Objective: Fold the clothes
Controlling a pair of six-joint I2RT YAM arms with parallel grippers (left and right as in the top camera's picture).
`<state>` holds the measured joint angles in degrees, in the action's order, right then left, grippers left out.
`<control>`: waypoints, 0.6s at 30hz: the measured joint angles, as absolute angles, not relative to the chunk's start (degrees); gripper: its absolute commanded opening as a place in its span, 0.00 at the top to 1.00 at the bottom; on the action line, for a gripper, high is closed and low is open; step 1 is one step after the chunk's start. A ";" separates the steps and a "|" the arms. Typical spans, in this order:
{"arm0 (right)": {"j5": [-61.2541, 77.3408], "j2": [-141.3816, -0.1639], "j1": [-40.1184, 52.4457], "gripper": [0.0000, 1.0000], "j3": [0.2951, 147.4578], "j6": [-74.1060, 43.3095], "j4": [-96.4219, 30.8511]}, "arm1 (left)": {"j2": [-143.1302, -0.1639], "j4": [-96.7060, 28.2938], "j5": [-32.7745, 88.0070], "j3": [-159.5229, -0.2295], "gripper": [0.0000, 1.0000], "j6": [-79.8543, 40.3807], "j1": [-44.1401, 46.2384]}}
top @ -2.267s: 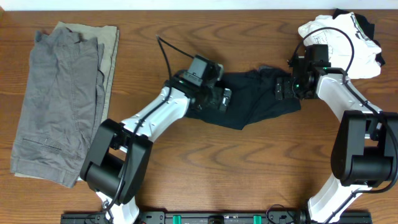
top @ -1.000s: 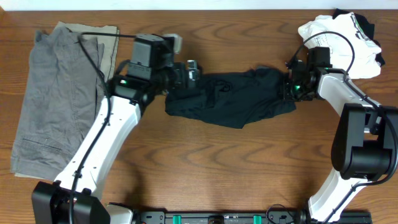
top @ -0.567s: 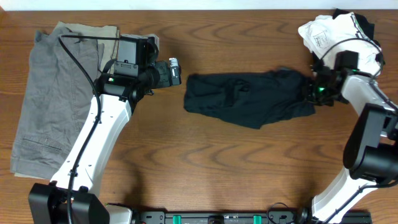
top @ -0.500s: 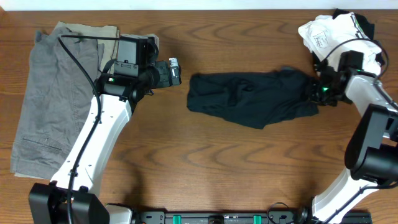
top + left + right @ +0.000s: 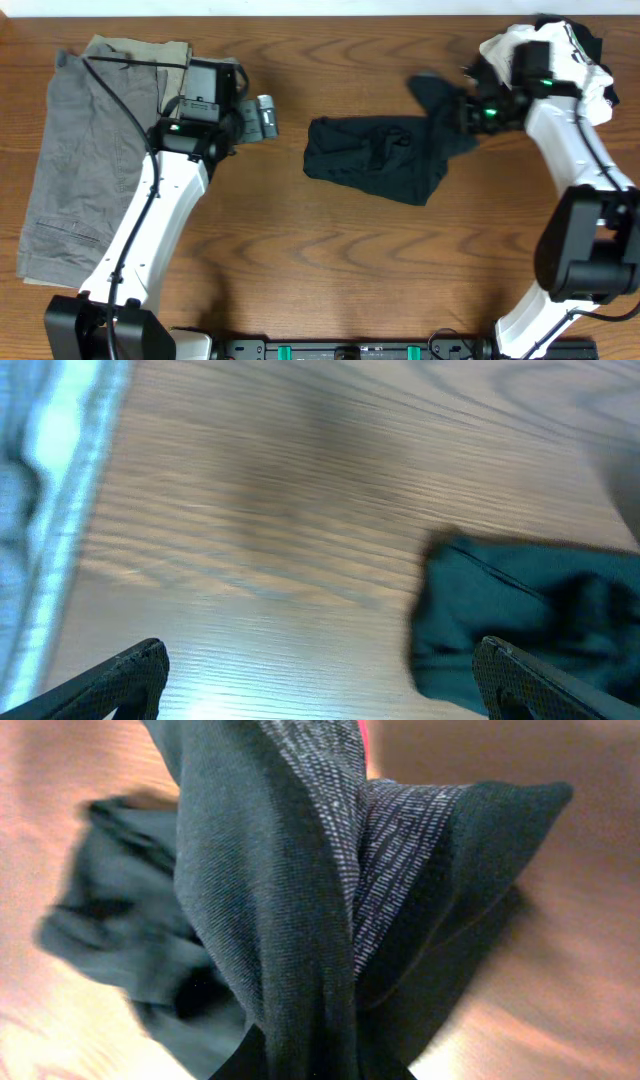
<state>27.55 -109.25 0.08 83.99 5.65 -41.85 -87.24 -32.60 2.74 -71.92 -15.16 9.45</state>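
Observation:
The clothes, black leggings (image 5: pixel 375 160), lie bunched in the middle of the table. Their right end (image 5: pixel 432 98) is raised off the wood, and my right gripper (image 5: pixel 468 112) is shut on it. In the right wrist view the fabric (image 5: pixel 270 890) hangs from the right gripper (image 5: pixel 310 1065), showing the heather-grey waistband (image 5: pixel 400 850) and a sliver of coral red (image 5: pixel 362 730). My left gripper (image 5: pixel 265 118) stands open to the left of the leggings, apart from them. In the left wrist view the left gripper (image 5: pixel 320 680) holds nothing, and the leggings' left end (image 5: pixel 530 610) lies near its right finger.
Flat grey trousers (image 5: pixel 100 160) lie at the table's left side; their edge (image 5: pixel 40 460) shows in the left wrist view. A heap of white and black garments (image 5: pixel 560 55) sits at the back right corner, close behind the right arm.
The left gripper drew back to the left. The right gripper dragged them rightward, then lifted its end and carried it back to the left.

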 measured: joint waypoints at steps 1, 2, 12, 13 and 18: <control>27.59 -109.21 1.61 0.99 84.23 5.54 -41.12 | -87.24 -32.82 2.22 -71.92 0.02 -15.16 8.60; 27.51 -109.21 3.62 0.99 84.36 5.23 -40.14 | -87.24 -33.04 1.69 -71.92 0.02 -15.16 7.31; 23.70 -109.21 16.88 0.96 84.42 1.85 -35.99 | -87.26 -34.06 -0.43 -71.42 0.02 -15.03 -1.87; 23.42 -109.21 17.52 0.93 84.42 1.65 -35.70 | -87.35 -34.04 -0.43 -71.02 0.02 -15.03 -2.13; 22.44 -109.21 20.69 0.32 84.42 0.62 -33.85 | -89.21 -34.17 -0.43 -69.54 0.02 -15.03 -2.20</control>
